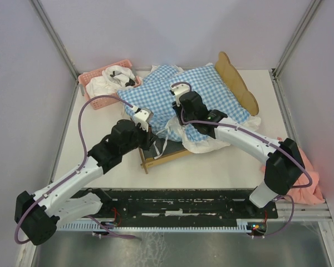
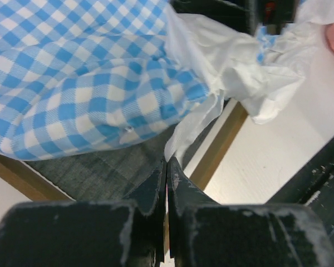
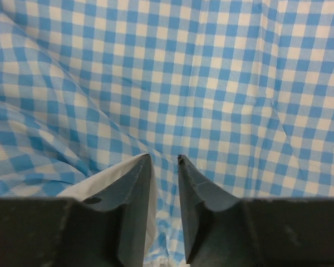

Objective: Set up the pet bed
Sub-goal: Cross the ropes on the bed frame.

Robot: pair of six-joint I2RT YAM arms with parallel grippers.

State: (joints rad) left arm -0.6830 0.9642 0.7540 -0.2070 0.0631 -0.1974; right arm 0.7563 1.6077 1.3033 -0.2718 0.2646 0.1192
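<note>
The bed (image 1: 239, 84) sits mid-table, angled, its headboard at the far right and its near-left corner bare. Gingham bedding (image 1: 151, 93) is heaped over the rest. The left gripper (image 2: 167, 168) hangs over the grey base (image 2: 100, 172), jaws pressed together, a white ruffle (image 2: 195, 125) ending just at their tips. The right gripper (image 3: 164, 159) points into the bedding, jaws a narrow slit apart; whether they pinch cloth, I cannot tell. A pink basket (image 1: 92, 75) stands far left.

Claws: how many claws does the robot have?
2. The left claw, shut, is at the near end of the pet bed; the right claw, slightly open, is over the blue-checked bedding. None seems hidden.
</note>
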